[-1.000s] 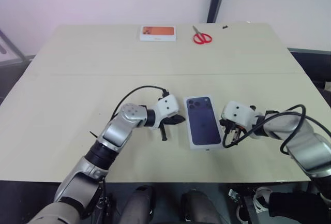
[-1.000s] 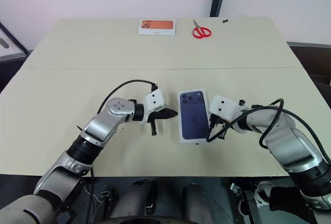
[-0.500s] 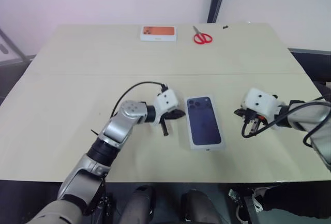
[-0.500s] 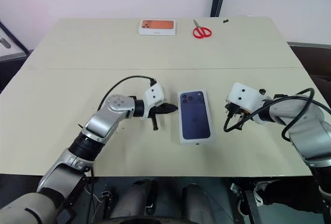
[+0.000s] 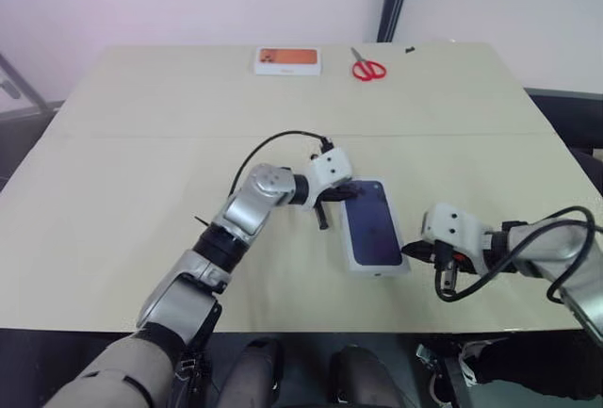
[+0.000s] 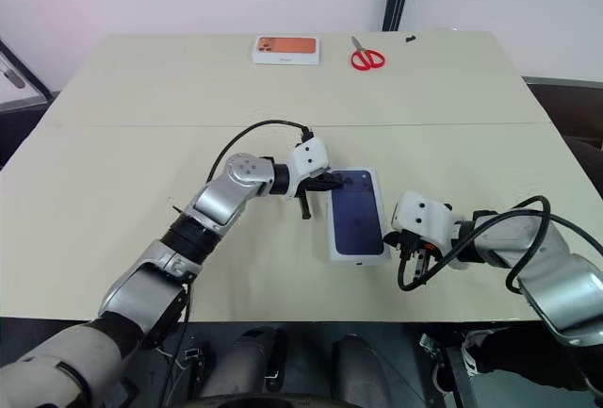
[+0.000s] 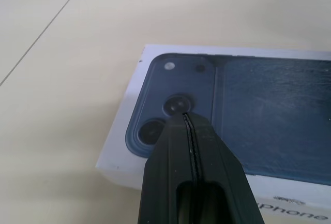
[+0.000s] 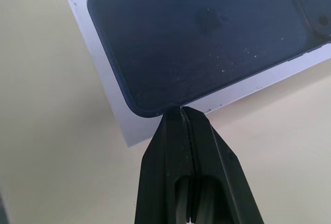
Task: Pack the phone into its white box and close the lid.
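Right claw, fingers pressed together, tip sitting at the near right corner of the lid, which is lying closed on the table. Left claw, also pressed together, resting over the lid's far left corner.

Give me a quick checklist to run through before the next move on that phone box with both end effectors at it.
1. Lid on, picture side up: ok.
2. Lid pressed fully down all round: cannot tell.
3. Left end effector shut, tip over the lid's camera-picture corner: ok.
4. Right end effector shut, tip at the lid's near corner: ok.
5. Phone inside: cannot tell, the lid hides it.
6. Scissors and the white box with orange picture well away at the table's far edge: ok.
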Motion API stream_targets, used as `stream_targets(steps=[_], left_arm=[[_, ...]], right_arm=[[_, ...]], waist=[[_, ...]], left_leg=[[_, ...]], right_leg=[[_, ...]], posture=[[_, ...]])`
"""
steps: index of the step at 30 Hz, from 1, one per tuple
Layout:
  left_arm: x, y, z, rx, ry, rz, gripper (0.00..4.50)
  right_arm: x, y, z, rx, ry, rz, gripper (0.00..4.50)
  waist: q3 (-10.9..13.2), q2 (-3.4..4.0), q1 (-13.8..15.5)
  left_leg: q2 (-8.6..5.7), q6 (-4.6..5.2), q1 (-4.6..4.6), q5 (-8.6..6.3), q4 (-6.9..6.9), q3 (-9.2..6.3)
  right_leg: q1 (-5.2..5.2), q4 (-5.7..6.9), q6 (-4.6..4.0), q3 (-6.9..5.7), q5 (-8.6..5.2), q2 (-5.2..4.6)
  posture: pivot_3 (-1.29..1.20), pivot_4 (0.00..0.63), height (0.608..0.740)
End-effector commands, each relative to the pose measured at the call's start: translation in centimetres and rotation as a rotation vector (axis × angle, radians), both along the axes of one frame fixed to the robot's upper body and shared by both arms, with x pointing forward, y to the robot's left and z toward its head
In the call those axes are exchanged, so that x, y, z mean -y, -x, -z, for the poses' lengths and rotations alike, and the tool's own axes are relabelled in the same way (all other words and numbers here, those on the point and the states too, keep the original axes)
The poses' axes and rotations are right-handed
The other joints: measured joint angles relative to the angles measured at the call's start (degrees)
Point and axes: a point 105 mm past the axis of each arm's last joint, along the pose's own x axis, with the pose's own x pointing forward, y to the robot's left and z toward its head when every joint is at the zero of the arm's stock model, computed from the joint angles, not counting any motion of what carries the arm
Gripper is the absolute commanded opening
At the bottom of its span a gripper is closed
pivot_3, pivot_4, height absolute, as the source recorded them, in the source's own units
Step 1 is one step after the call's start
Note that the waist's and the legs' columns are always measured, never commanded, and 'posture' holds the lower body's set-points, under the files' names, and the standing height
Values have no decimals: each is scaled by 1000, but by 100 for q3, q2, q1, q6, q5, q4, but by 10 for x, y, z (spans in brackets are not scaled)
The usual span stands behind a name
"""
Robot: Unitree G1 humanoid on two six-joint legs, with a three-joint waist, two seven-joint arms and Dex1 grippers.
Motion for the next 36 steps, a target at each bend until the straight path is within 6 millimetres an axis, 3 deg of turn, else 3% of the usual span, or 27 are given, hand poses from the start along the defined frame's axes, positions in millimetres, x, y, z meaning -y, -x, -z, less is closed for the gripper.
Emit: stream_targets(steps=[1,7,10,12,14,16,17,19,21,25,31,36], left_arm=[[5,2,7,-4,-38,19,0],[-2,3,16,12,-63,10,0],[-13,-15,-18,61,84,-98,0],[-30,-28,-41,110,162,-192,0],[-66,-36,-62,166,220,-299,0],[-101,-36,-70,190,241,-384,0],[-123,-32,-69,196,236,-431,0],[-144,-26,-67,200,222,-486,0],[-181,-11,-55,182,191,-565,0],[-215,9,-45,153,185,-666,0],[-244,27,-41,146,212,-790,0],[-249,33,-38,144,222,-831,0]], right_arm=[[6,2,10,-5,64,12,15],[3,-3,3,33,29,14,15],[7,-30,-23,174,-60,103,15],[13,-47,-40,251,-113,164,15],[20,-67,-61,370,-207,221,15],[26,-82,-73,440,-273,271,15],[27,-88,-76,445,-318,289,15],[30,-97,-80,444,-380,307,15],[26,-105,-84,425,-473,298,15],[25,-115,-80,380,-526,279,15],[15,-114,-62,281,-540,214,15],[10,-115,-58,251,-554,197,15]], waist=[[-9,-16,3],[-18,-28,2],[-16,-29,-17],[-15,-27,-39],[-15,-27,-76],[-15,-26,-150],[-17,-23,-159],[-19,-20,-172],[-17,-20,-157],[-13,-20,-50],[-13,-19,-5],[-14,-18,-24]], left_leg=[[0,0,1,0,0,-1],[0,8,23,-5,-2,-4],[0,8,26,-5,-3,-4],[0,2,15,-2,-4,-2],[1,-7,1,4,-8,-2],[2,-15,0,8,-17,-3],[2,-17,1,9,-21,-3],[2,-19,6,10,-24,-4],[1,-18,4,10,-23,-4],[0,-17,1,10,-14,-8],[-1,-14,1,7,-10,-6],[-1,-14,1,7,-14,-5]], right_leg=[[0,0,0,0,0,0],[27,-7,1,-1,0,0],[27,-6,1,0,-1,0],[8,2,0,3,0,0],[-17,11,0,5,0,3],[-21,13,0,4,0,3],[-21,11,0,5,0,3],[-19,7,0,11,0,4],[-19,6,0,11,0,3],[-17,7,0,8,0,1],[-13,1,-1,9,0,-2],[-16,4,-1,10,0,-2]], posture=[[0,150,740],[0,150,740],[0,150,740],[0,150,740],[0,150,740],[0,150,740],[0,150,740],[0,150,740],[0,150,740],[0,150,740],[0,150,740],[0,150,740]])
